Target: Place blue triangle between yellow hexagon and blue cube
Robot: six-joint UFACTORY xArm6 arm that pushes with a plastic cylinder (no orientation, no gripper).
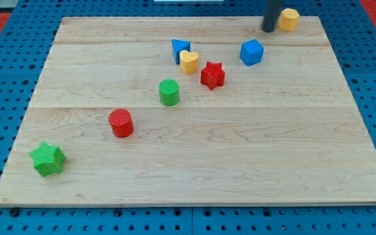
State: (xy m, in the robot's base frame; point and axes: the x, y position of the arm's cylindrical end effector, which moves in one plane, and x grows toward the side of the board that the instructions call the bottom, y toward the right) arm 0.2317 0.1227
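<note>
My tip (268,29), a bare rod holding nothing, stands just left of the yellow hexagon (289,19). Blue cube (252,52) lies below the hexagon; blue triangle (180,49) farther left, touching a yellow heart (189,62).

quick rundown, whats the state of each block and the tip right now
blue triangle: touching yellow heart
yellow hexagon: at top edge, beside my tip
blue cube: standing alone
red star: near the heart
green cylinder: upright
red cylinder: upright
green star: alone, bottom left
</note>
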